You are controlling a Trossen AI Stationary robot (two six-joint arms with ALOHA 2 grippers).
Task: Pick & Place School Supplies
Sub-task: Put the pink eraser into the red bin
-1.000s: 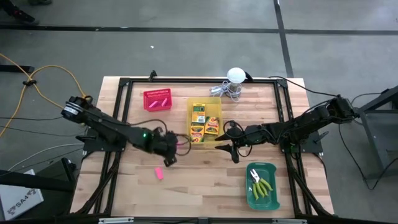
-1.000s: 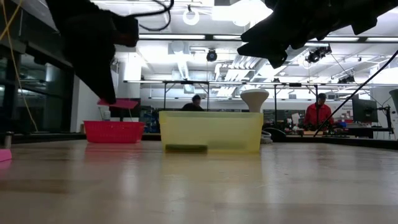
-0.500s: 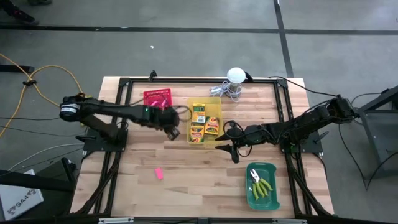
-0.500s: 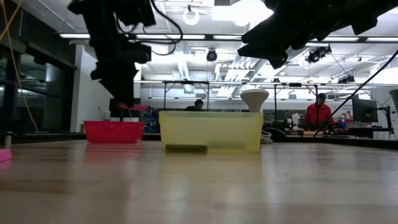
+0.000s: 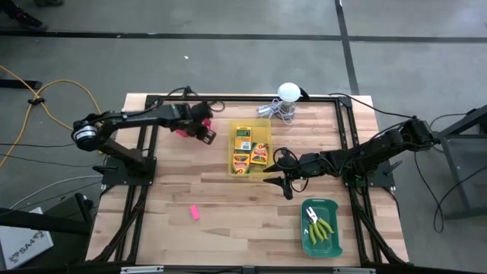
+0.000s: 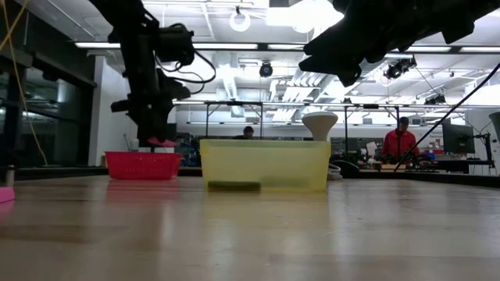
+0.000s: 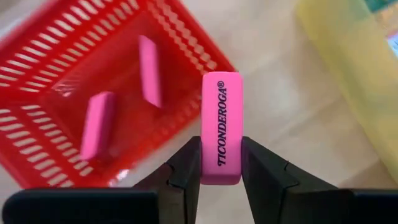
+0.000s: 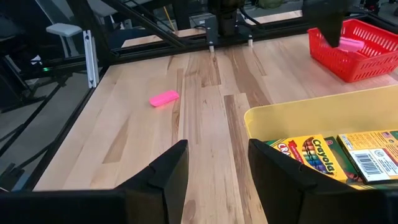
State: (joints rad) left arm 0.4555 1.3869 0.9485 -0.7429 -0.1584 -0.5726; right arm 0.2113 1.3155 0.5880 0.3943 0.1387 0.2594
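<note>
eraser [image 7: 221, 127] pinched upright in left gripper [image 7: 221, 163], above red bin's [image 7: 43, 87] near edge | two erasers already inside, beyond fingertips | advice: move further over bin centre, lower, then release | right gripper [image 8: 214, 163] open, empty, beside yellow bin [image 8: 298, 118] | one eraser on table [image 5: 194, 212], well in front

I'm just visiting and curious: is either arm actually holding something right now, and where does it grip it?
Yes. The left gripper pinches a pink eraser by its lower end, over the red basket. The right gripper holds nothing; its jaws stand open.
</note>
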